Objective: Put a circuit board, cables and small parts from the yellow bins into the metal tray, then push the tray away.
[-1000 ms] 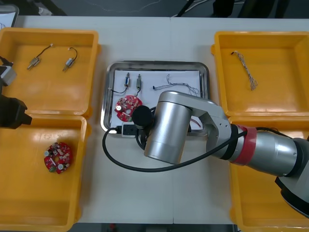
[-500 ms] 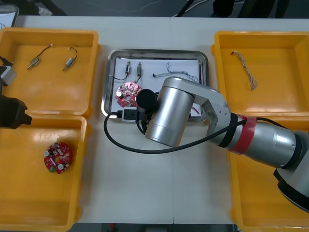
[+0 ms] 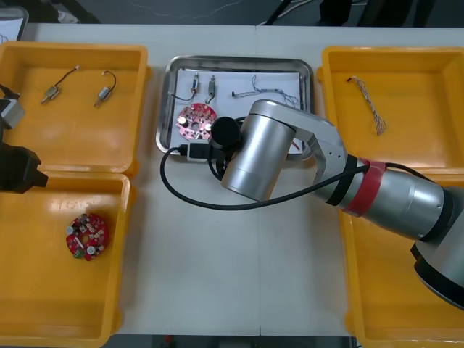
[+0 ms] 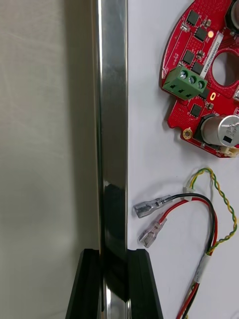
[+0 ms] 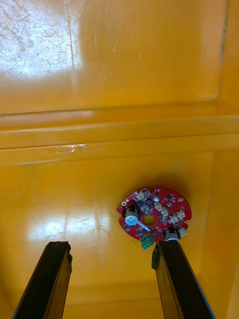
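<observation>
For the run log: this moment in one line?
right claw shut on metal tray rim; left claw open over yellow bin; tray: circuit board, cables

The light table [image 3: 210, 290] has a thin seam [image 3: 259, 275] running from near edge to far edge. Beyond the far edge lies dark floor [image 3: 181, 11]. A pale, cut-off object [image 3: 10, 27] sits at the far left corner.

We see the white-lined metal tray [image 3: 239, 62] between the yellow bins [image 3: 72, 138], holding a round red circuit board [image 3: 193, 121], two small metal parts [image 3: 212, 88], a twisted cable [image 3: 267, 90] and a red and yellow cable [image 4: 199, 200].
</observation>
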